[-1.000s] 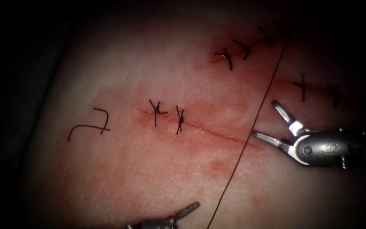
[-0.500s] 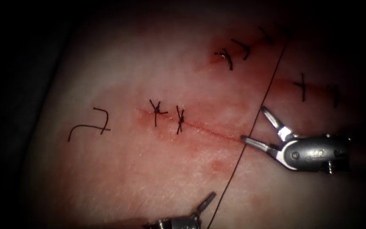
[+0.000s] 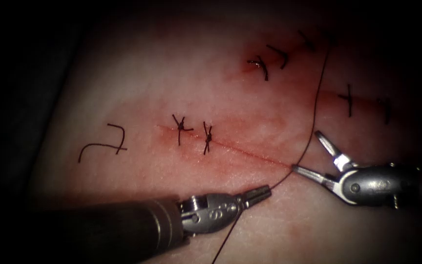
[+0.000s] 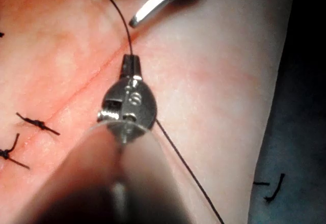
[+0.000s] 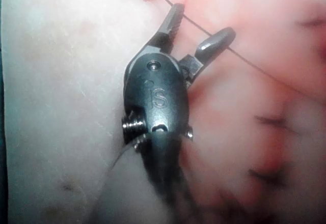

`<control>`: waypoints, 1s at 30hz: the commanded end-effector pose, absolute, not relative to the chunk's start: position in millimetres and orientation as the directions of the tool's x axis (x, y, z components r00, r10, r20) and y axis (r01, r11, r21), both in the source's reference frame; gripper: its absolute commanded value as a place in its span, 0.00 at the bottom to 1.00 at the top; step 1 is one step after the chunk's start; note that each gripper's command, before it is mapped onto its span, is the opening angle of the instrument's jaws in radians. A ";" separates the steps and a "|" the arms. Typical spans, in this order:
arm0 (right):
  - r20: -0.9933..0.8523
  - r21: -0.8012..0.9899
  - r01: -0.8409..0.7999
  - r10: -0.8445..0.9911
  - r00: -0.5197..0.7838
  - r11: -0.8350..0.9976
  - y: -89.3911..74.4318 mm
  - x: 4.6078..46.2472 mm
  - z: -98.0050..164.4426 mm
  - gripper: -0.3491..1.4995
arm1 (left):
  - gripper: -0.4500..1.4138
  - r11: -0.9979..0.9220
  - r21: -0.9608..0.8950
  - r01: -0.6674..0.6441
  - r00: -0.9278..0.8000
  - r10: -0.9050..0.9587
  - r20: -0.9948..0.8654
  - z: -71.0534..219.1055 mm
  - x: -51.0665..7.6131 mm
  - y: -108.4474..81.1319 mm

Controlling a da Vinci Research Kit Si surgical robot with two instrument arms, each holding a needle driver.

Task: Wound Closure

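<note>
Endoscope view puts the tissue (image 3: 137, 205) across the whole field, its cut (image 3: 250, 152) running from two tied stitches (image 3: 194, 132) toward the right. Since a second ago the left tool (image 3: 262, 192) has advanced from the bottom edge up to the thread (image 3: 318, 93), and its jaws are now clenched on the strand just below the cut's right end. The strand, straight before, now bends at that grip and has gone slack above it. The right tool (image 3: 308, 154) has stayed beside the cut's right end with jaws spread, grasping nothing; the thread crosses between them. No needle can be made out. More tied stitches (image 3: 269, 58) sit at upper right, and a loose cut end (image 3: 103, 144) lies left of the cut. The thread lies across the open jaws, where it could snag.
</note>
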State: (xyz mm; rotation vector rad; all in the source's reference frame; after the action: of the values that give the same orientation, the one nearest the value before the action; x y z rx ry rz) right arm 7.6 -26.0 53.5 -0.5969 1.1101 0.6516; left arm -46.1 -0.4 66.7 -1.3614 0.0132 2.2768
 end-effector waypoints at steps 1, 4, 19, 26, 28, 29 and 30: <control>-0.939 -0.107 -0.743 0.179 0.294 0.661 -27.0 7.1 54.1 0.72 | 0.00 -0.885 -0.236 -0.402 -0.379 0.396 -0.836 67.1 -47.1 0.5; -0.941 -0.097 -0.762 0.190 0.279 0.640 -28.4 6.0 54.0 0.65 | 0.00 -0.890 -0.241 -0.386 -0.370 0.389 -0.844 66.4 -48.8 6.5; -0.934 -0.062 -0.772 0.235 0.267 0.632 -31.6 8.3 57.1 0.66 | 0.00 -0.872 -0.337 -0.354 -0.271 0.441 -0.856 75.6 -53.9 27.8; -0.933 -0.063 -0.772 0.238 0.272 0.633 -31.6 8.6 57.0 0.70 | 0.23 -0.792 -0.464 -0.397 -0.232 0.576 -0.784 82.5 -54.2 29.9; -0.933 -0.063 -0.772 0.238 0.272 0.633 -31.7 8.6 57.1 0.71 | 0.55 -0.763 -0.502 -0.409 -0.225 0.617 -0.754 83.0 -53.9 29.2; -0.933 -0.063 -0.772 0.238 0.272 0.633 -31.7 8.6 57.1 0.71 | 0.63 -0.756 -0.513 -0.407 -0.226 0.628 -0.745 83.0 -53.6 28.7; -0.933 -0.058 -0.773 0.241 0.267 0.632 -31.7 8.7 57.1 0.71 | 0.72 -0.754 -0.520 -0.402 -0.237 0.634 -0.736 82.8 -53.3 27.9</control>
State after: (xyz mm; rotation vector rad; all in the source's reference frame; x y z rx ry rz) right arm 8.0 -31.1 56.3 -0.5813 1.0945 0.7360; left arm -52.4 27.0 82.2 -1.3524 -0.3097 2.0351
